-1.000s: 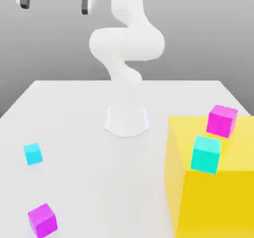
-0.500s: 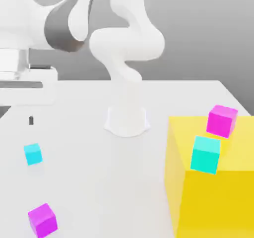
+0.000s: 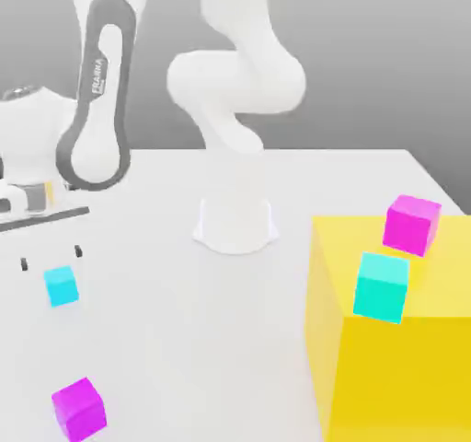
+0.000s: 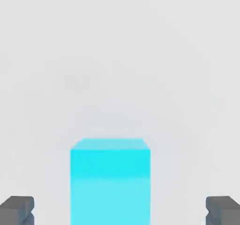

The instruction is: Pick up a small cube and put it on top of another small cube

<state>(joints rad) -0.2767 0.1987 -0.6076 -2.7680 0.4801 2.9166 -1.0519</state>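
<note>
white tabletop (image 3: 184, 339) fills the lower part of the exterior view, running back to a grey wall. next in size is the panda arm (image 3: 235, 81): its round base stands at the centre of the frame, the column twists up out of the top edge, and a long link with a dark grey band comes down again in the upper left of the frame, ending in the hand at the left edge.

a big yellow block (image 3: 396, 357) takes the lower right corner of the exterior view. on its top face sit two cubes: a magenta cube (image 3: 411, 225) toward the far right, and a turquoise cube (image 3: 381, 286), greener in tone, nearer the block's front edge. the two are near each other but whether they touch cannot be told.

the gripper (image 3: 51, 256) hangs low over the left side of the table, its two dark fingertips (image 3: 78, 250) standing well apart with nothing between them. just below it in the frame, at the middle left, the small cube (image 3: 62, 285) rests on the table, bright sky-blue and plain. in the hand view that small cube (image 4: 110, 182) sits at the lower centre of the frame, flat on the pale surface, with a dark fingertip (image 4: 18, 210) in each lower corner, both clear of its sides.

a second magenta cube (image 3: 78, 407) lies on the table in the lower left corner of the exterior view, apart from the small cube.
</note>
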